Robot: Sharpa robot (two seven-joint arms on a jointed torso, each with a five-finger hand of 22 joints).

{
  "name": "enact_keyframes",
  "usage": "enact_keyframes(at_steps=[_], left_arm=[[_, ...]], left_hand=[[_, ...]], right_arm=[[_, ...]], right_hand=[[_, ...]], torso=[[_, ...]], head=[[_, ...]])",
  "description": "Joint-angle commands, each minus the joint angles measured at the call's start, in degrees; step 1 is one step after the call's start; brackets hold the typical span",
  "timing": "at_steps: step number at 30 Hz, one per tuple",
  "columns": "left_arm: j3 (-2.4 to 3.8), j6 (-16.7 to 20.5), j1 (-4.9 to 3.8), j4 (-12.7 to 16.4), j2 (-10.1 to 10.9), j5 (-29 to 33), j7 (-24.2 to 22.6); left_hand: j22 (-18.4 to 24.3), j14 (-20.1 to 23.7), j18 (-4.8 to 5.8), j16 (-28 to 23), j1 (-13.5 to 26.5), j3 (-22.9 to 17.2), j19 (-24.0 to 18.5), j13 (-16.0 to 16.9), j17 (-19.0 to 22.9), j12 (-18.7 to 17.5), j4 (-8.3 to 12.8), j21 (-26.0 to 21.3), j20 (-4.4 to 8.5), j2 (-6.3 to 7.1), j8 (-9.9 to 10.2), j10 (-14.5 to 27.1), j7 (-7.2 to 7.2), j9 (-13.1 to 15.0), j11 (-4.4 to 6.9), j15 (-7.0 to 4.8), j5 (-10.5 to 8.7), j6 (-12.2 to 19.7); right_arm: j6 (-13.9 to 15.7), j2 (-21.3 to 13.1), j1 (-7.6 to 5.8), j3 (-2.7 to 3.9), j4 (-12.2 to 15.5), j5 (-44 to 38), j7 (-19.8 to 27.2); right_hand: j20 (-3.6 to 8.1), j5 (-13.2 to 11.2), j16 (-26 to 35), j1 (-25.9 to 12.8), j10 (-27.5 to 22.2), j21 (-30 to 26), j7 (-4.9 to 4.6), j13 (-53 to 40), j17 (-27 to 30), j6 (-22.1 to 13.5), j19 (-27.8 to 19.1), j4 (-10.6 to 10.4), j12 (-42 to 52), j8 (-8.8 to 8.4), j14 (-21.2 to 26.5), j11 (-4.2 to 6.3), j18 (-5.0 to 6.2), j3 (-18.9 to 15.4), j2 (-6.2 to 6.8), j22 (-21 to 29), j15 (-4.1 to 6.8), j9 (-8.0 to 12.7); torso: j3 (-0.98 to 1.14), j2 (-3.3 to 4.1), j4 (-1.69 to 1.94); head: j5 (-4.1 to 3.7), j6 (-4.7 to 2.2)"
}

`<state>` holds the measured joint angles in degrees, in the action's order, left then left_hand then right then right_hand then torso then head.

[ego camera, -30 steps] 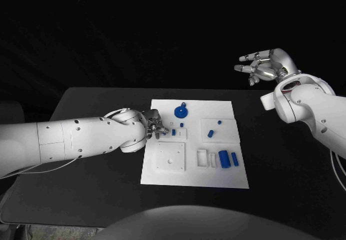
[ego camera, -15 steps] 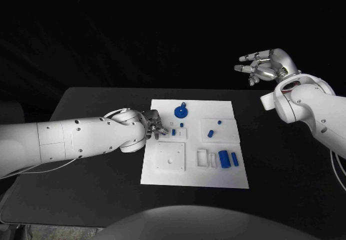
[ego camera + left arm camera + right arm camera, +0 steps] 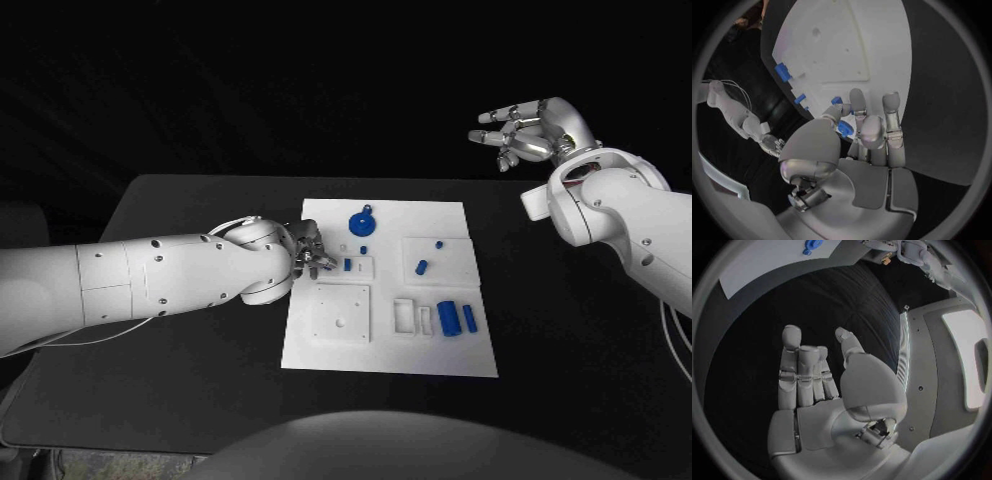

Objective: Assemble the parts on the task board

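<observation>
Left hand (image 3: 306, 252): low over the task board's (image 3: 389, 350) left edge, about level with the small blue peg (image 3: 348, 264). In the left wrist view, fingers (image 3: 859, 111) curl toward the thumb with a blue part (image 3: 844, 129) between them, so the hand looks to be pinching that piece; the contact itself is partly hidden. Left arm (image 3: 144, 283): lies across the table's (image 3: 188, 400) left half, from the picture's left edge to the board, covering the strip of table beside the board.

Right hand (image 3: 531, 128): raised high beyond the table's far right corner, well apart from the board. Fingers (image 3: 792, 347) loosely spread and bent, palm bare, nothing in its grasp. Right arm (image 3: 627, 225): descends along the right edge.

Task board: white plate at mid-table, long side running away from the robot. Dark table margin open along its near, far and right edges.

Parts on board:
- Round blue piece (image 3: 362, 221), far end, near the middle.
- Small blue peg, standing in a white block just beside the left hand.
- Tiny blue piece (image 3: 364, 249), between the round piece and the peg.
- Slanted blue piece (image 3: 421, 267), right of centre.
- Two blue cylinders (image 3: 457, 318), side by side at the near right, next to white slotted blocks (image 3: 414, 317).
- White square plate (image 3: 339, 313), near left, just below the hand.
</observation>
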<state>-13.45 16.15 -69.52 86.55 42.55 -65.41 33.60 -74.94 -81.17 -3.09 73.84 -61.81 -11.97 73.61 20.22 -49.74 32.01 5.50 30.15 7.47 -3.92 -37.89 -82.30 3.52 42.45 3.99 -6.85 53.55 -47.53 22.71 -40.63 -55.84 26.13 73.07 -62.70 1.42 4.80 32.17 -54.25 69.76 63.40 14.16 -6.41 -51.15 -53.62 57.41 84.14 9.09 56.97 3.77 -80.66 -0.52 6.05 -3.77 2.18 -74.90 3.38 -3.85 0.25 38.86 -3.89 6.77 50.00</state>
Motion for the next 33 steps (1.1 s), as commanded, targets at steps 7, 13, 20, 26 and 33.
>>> enact_keyframes(at_steps=[7,13,20,26,33], left_arm=[[-0.02,-1.56,0.12,-0.04,-0.24,-0.26,0.25],[-0.02,-2.02,0.16,-0.15,-0.43,-0.10,0.16],[-0.02,-2.36,0.18,-0.33,-0.62,-0.05,0.19],[-0.02,-2.41,0.19,-0.55,-0.85,-0.03,0.18],[-0.01,-2.68,0.19,-0.80,-1.17,-0.03,0.24]], left_hand=[[-0.92,-0.15,-0.21,-0.32,0.08,-1.46,0.15,0.10,0.13,-0.23,1.44,0.15,0.07,0.04,-0.34,-0.13,-3.52,-0.22,0.01,0.05,1.13,-3.24],[-0.90,-0.34,-0.11,-0.12,0.91,-1.13,0.29,0.04,-0.25,-0.28,1.57,0.17,0.16,0.99,-0.94,-0.47,-3.99,-0.06,0.18,-0.09,1.41,-4.10],[-0.86,-0.44,0.03,-0.11,1.29,-0.89,0.42,-0.03,-0.34,-0.42,1.27,0.10,0.28,1.56,-1.54,-0.69,-4.30,0.36,0.33,-0.22,1.07,-4.30],[-0.84,-0.53,0.14,-0.11,1.24,-0.80,0.54,-0.05,-0.42,-0.54,0.77,0.00,0.35,1.87,-1.78,-0.84,-4.42,0.59,0.39,-0.28,0.77,-4.29],[-0.87,-0.59,0.20,-0.01,1.10,-0.59,0.62,0.02,-0.63,-0.51,0.43,-0.06,0.38,2.34,-1.87,-0.90,-4.55,0.67,0.44,-0.31,0.09,-4.44]], right_arm=[[-0.79,0.07,-0.01,0.03,0.00,-0.45,0.40],[-0.82,0.12,-0.01,0.03,-0.03,-0.45,0.40],[-0.84,0.18,-0.01,0.03,-0.09,-0.45,0.41],[-0.85,0.24,-0.01,0.03,-0.11,-0.45,0.43],[-0.86,0.27,-0.01,0.03,-0.13,-0.45,0.42]], right_hand=[[-0.12,0.29,-0.29,-0.42,0.05,0.26,-0.01,0.02,-0.10,0.37,1.82,0.01,0.38,-0.17,0.06,0.19,0.49,0.22,-0.18,-1.15,0.29,0.06],[-0.12,0.29,-0.29,-0.42,0.05,0.26,-0.01,0.02,-0.10,0.37,1.82,0.01,0.38,-0.17,0.06,0.19,0.49,0.22,-0.18,-1.15,0.29,0.06],[-0.12,0.29,-0.29,-0.42,0.05,0.26,-0.01,0.02,-0.10,0.37,1.82,0.01,0.38,-0.17,0.06,0.19,0.49,0.22,-0.18,-1.15,0.29,0.06],[-0.12,0.38,-0.24,-0.44,0.01,0.23,-0.02,0.08,-0.07,0.33,1.81,-0.11,0.33,-0.18,0.08,0.19,0.49,0.25,-0.17,-1.13,0.29,0.07],[-0.12,0.38,-0.24,-0.44,0.01,0.23,-0.02,0.08,-0.07,0.33,1.81,-0.11,0.33,-0.18,0.08,0.19,0.49,0.25,-0.17,-1.13,0.29,0.07]], torso=[[0.03,0.00,-0.03],[0.04,-0.01,-0.03],[0.05,0.02,-0.04],[0.06,0.03,-0.02],[0.07,0.04,-0.04]], head=[[-0.05,0.00],[-0.03,0.00],[-0.09,0.00],[-0.14,0.00],[-0.21,0.00]])
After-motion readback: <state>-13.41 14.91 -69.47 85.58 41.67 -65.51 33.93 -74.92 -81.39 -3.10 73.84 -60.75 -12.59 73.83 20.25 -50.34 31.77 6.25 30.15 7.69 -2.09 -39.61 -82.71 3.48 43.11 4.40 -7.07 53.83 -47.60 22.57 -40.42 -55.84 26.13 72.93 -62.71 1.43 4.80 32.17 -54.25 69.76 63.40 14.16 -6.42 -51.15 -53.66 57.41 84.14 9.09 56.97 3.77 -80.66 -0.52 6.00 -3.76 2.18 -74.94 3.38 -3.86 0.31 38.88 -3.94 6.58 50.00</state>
